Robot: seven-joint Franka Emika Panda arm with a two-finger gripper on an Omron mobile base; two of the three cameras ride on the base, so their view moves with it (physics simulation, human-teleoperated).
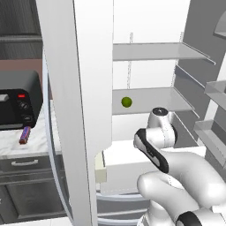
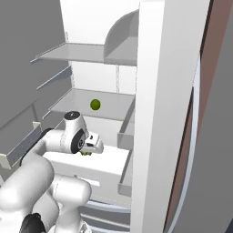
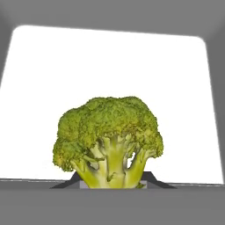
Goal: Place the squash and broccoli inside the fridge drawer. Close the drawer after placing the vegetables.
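My gripper (image 3: 113, 183) is shut on the broccoli (image 3: 108, 139), a yellow-green knobbly floret held by its pale stem. Behind it in the hand view lies the white floor of the fridge drawer (image 3: 110, 61). From the right base view, the gripper (image 2: 89, 152) hangs just above the pulled-out drawer (image 2: 102, 164), with a bit of the broccoli (image 2: 85, 154) showing under the hand. In the left base view the drawer (image 1: 128, 170) is a white box with a cream side edge, partly hidden by my arm. The squash is out of view.
A round green ball (image 1: 126, 102) (image 2: 95, 104) rests on the middle shelf above the drawer. The open fridge door (image 1: 66, 110) stands at the left, another door (image 2: 164, 113) at the right. A purple bar (image 1: 25, 134) and a black oven (image 1: 17, 103) sit on the counter.
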